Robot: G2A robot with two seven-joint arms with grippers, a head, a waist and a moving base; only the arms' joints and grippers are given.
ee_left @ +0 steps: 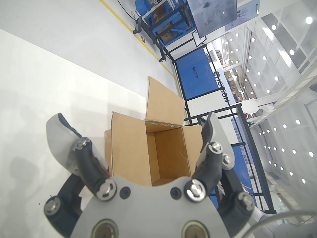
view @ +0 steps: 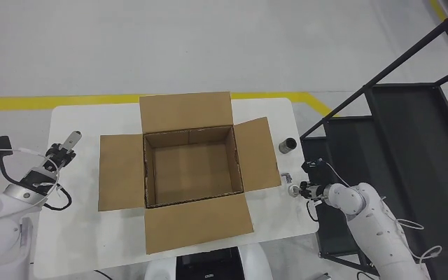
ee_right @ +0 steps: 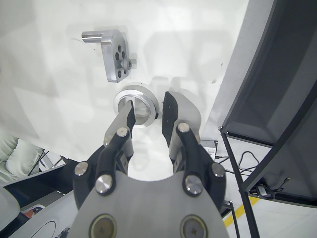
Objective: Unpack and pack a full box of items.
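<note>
Currently straddling the metal ring (ee_right: 141,87) with the right gripper (ee_right: 149,101): jaws part open, one finger in the bore, the other just outside the rim, nothing clamped yet. Just beyond it, a drilled bracket (ee_right: 115,58); farther off past that, the cardboard box (view: 192,175), bare inside. Looks like packing's first pick. Calls for closing on the rim, then lifting across. Holds the left gripper (ee_left: 135,116) wide open, empty, aimed at the box.
</note>
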